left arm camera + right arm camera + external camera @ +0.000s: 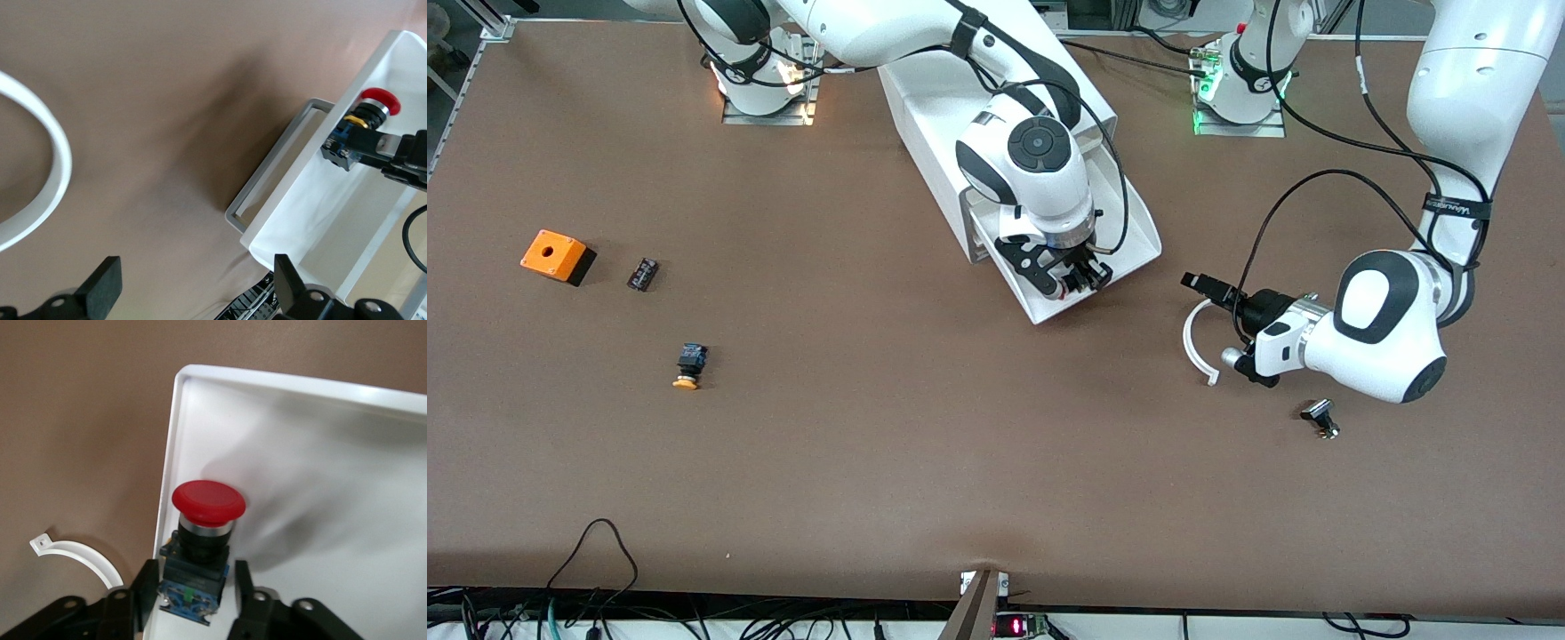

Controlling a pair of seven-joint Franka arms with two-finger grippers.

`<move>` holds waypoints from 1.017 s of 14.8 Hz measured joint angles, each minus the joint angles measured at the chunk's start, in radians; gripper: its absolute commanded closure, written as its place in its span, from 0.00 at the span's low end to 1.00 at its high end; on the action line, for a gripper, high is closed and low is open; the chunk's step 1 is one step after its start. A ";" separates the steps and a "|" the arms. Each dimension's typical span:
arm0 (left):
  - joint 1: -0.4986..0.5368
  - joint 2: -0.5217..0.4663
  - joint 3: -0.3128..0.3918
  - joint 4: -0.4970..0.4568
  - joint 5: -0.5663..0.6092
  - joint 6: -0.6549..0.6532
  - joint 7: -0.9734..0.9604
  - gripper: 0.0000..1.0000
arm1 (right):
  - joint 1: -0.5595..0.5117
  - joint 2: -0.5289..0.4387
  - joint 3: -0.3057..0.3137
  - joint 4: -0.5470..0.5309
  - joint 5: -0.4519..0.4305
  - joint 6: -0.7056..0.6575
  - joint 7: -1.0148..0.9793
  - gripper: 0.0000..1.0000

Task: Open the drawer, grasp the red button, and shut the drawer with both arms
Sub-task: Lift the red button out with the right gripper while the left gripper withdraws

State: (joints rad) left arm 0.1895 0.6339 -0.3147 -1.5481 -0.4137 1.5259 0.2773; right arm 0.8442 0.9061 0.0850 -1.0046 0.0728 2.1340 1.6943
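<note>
right fingers (148, 587) astride button (203, 533) body

Right arm (925, 36): reaches from base across table, wrist turned down. Right gripper (1080, 277): well above table, fingers (243, 587) closing from both sides of button body. Left arm (1467, 107): elbow bent, forearm level. Left gripper (1209, 289): well above table, fingers (103, 283) spread wide, holding nothing.

Two push buttons, red-capped (208, 501) and orange-capped (687, 365), one orange box (557, 255), one white cabinet (951, 116) and two arms are counted.
</note>
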 measured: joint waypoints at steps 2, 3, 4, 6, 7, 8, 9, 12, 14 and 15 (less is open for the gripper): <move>-0.002 -0.001 -0.001 0.059 0.041 -0.056 -0.091 0.00 | 0.000 0.000 0.000 0.004 0.000 0.000 0.001 1.00; -0.002 -0.003 -0.001 0.095 0.079 -0.081 -0.135 0.00 | 0.000 0.000 -0.001 0.005 0.000 -0.003 0.001 1.00; -0.002 -0.008 -0.001 0.133 0.128 -0.105 -0.173 0.00 | 0.000 0.000 -0.002 0.007 0.000 -0.009 0.002 1.00; -0.003 -0.014 -0.007 0.210 0.257 -0.129 -0.201 0.00 | -0.002 -0.007 -0.008 0.022 0.000 -0.031 0.003 1.00; -0.008 -0.015 -0.009 0.249 0.312 -0.131 -0.207 0.00 | -0.007 -0.016 -0.010 0.031 0.000 -0.045 0.003 1.00; -0.015 -0.015 -0.009 0.285 0.346 -0.131 -0.213 0.00 | -0.015 -0.029 -0.011 0.038 0.000 -0.056 0.003 1.00; -0.018 -0.014 -0.008 0.313 0.363 -0.128 -0.216 0.00 | -0.026 -0.044 -0.011 0.040 0.000 -0.067 0.003 1.00; -0.017 -0.004 0.018 0.361 0.426 -0.111 -0.219 0.00 | -0.068 -0.087 -0.010 0.041 0.000 -0.126 -0.058 1.00; -0.020 0.000 0.024 0.371 0.526 -0.111 -0.219 0.00 | -0.112 -0.115 -0.010 0.042 0.001 -0.191 -0.174 1.00; -0.025 0.004 0.024 0.371 0.559 -0.111 -0.222 0.00 | -0.138 -0.129 -0.010 0.043 0.006 -0.220 -0.240 1.00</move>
State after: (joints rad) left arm 0.1647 0.6378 -0.2907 -1.1769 0.1453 1.4149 0.0549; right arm 0.7063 0.7772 0.0746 -0.9615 0.0784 1.9142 1.4541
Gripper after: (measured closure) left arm 0.000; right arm 0.573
